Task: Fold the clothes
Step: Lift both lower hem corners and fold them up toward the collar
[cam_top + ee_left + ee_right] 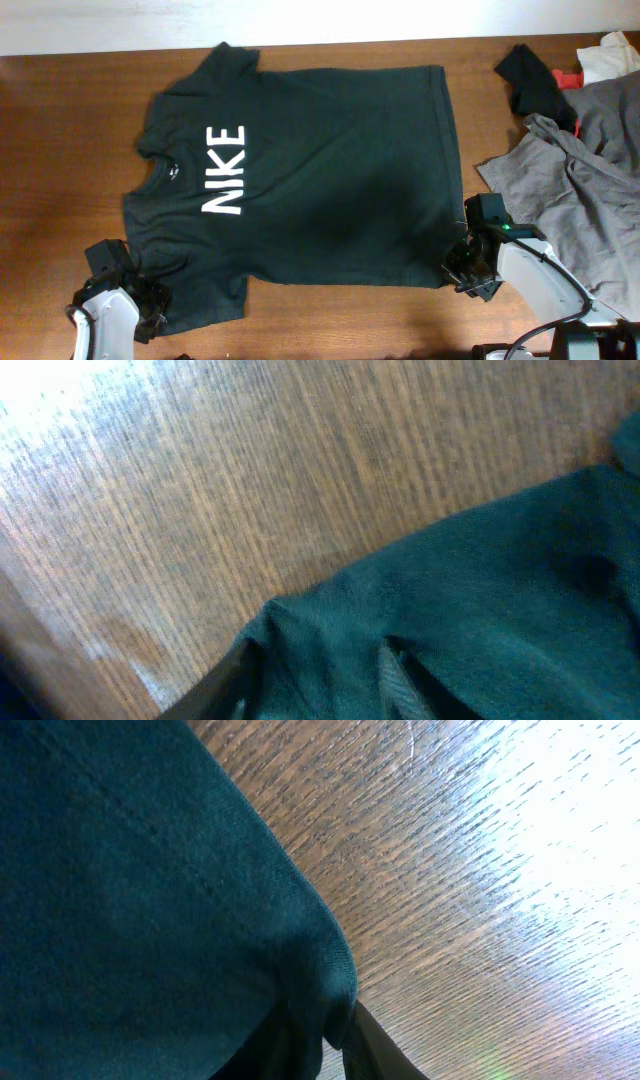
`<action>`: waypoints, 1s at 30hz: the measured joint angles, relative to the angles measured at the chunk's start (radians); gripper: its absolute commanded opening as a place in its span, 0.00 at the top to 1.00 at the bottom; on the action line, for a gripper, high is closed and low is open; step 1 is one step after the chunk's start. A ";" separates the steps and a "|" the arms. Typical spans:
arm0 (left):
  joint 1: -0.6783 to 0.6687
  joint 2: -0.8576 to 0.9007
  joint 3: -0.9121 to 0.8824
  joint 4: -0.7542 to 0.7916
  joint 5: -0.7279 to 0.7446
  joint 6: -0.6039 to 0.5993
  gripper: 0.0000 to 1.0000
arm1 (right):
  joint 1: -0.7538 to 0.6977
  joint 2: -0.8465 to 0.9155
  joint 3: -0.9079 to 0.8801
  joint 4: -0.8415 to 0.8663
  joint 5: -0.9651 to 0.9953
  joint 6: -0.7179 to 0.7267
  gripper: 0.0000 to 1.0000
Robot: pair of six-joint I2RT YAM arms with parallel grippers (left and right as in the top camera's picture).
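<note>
At the near left, the left gripper [153,303] sits at the near left sleeve edge of the dark T-shirt [330,190]. Cloth lies bunched between its fingers, but I cannot tell whether they have closed on it. At the near right, the right gripper [462,272] is part open around the shirt's near right hem corner, its fingers narrow on the fabric. The shirt lies spread flat across the middle of the wooden table [60,150], white lettering [225,170] facing up. Just right of it lies a crumpled grey garment [580,180]. Farther off at the right are a black cloth [530,80] and a red scrap [570,80].
</note>
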 measured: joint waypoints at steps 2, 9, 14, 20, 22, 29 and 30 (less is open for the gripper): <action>0.000 0.000 -0.001 0.002 0.003 0.003 0.77 | 0.000 0.000 0.000 0.000 0.000 0.000 0.78; 0.000 0.000 -0.002 0.000 0.003 0.011 0.97 | 0.000 0.000 0.000 0.001 -0.001 -0.002 0.96; 0.006 0.000 0.000 -0.006 0.024 0.035 0.99 | 0.000 -0.001 0.000 0.001 0.000 -0.002 0.96; 0.006 0.004 0.039 -0.047 0.175 0.132 0.99 | 0.000 0.000 0.015 -0.054 0.004 -0.004 0.96; 0.006 0.005 0.073 -0.074 0.227 0.166 0.99 | 0.000 -0.001 0.038 -0.090 0.004 -0.003 0.96; 0.006 0.006 0.220 -0.212 0.338 0.272 0.99 | 0.000 -0.009 0.179 -0.205 0.009 -0.020 0.96; 0.006 0.006 0.243 -0.238 0.345 0.281 0.99 | 0.000 -0.010 0.200 -0.222 0.011 -0.027 0.96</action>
